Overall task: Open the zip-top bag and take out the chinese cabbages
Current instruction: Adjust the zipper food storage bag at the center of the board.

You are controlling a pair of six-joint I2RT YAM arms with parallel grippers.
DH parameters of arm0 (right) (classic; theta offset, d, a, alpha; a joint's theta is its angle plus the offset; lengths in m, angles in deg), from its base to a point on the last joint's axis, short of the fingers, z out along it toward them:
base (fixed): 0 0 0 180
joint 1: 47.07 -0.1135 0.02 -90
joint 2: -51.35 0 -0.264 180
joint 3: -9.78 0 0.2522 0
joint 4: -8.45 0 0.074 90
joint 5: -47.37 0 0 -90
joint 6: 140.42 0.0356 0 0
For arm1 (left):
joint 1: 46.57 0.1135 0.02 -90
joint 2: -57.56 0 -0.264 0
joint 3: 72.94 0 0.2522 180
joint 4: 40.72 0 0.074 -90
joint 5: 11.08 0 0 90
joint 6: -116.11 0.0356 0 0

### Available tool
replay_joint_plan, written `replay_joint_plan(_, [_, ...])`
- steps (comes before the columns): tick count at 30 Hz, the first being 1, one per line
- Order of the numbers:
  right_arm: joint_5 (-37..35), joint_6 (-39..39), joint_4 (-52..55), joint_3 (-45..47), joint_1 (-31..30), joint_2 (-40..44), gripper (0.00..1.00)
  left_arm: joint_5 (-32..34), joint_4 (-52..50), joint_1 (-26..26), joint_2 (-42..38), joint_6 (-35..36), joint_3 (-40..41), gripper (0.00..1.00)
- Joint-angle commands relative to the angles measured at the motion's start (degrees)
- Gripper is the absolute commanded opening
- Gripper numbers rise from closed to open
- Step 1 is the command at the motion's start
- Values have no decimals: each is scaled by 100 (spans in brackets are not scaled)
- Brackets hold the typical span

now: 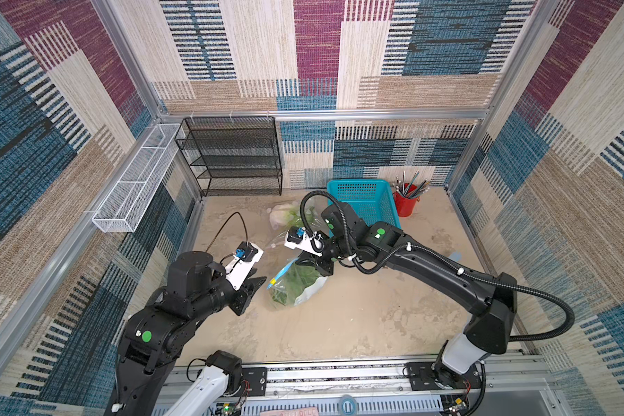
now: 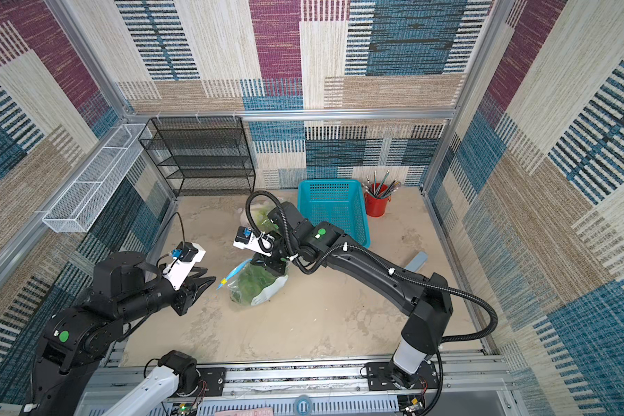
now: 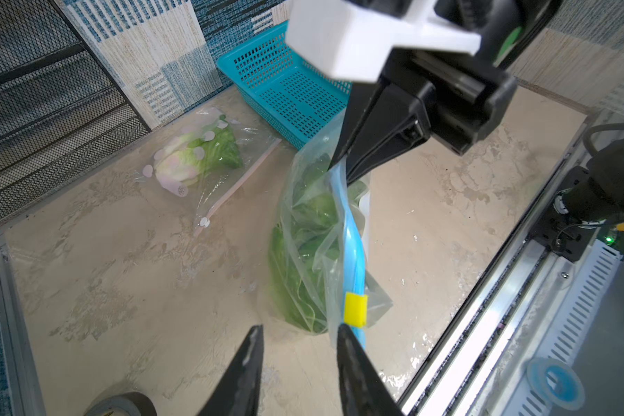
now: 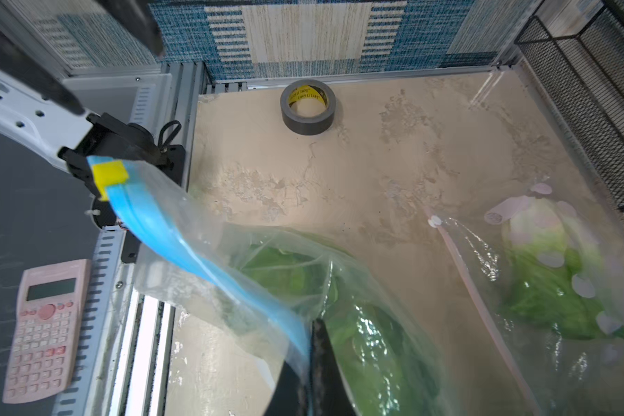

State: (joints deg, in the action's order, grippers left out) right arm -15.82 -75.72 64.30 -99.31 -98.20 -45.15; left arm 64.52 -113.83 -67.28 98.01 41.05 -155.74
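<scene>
- While its jaws stood parted and empty, the left gripper (image 3: 299, 331) hovered just beside the yellow slider (image 3: 355, 309).
- The zip-top bag (image 1: 296, 288) stood on the table (image 1: 357, 317), chinese cabbages (image 3: 303, 223) inside.
- The right gripper (image 4: 316, 331) was clamped on the bag's blue zip strip (image 4: 181, 248).
- A teal basket (image 1: 368, 205) stood behind it.

The right tool (image 3: 341, 169) pinches the blue zip (image 3: 350, 234) of the bag (image 3: 303, 216), with green cabbages (image 3: 292, 259) inside. The left tool (image 3: 299, 327) stands parted, one fingertip (image 3: 343, 336) just beside the yellow slider (image 3: 355, 309).
</scene>
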Motion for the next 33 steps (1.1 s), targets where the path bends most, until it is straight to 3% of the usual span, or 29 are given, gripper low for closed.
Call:
replay_joint_plan(1, [670,157,525,-353,24,-281,0,209,135,3,-72,57,118,36])
replay_joint_plan(8, [801,150,1092,-949,107,-814,0,247,320,-3,-346,317,315,33])
replay_joint_plan(14, [913,189,1225,-1213,207,-974,0,-153,462,-3,-583,354,420,32])
replay_joint_plan(33, [1140,245,1286,-1339,341,-1035,0,-576,536,-3,-640,448,757,33])
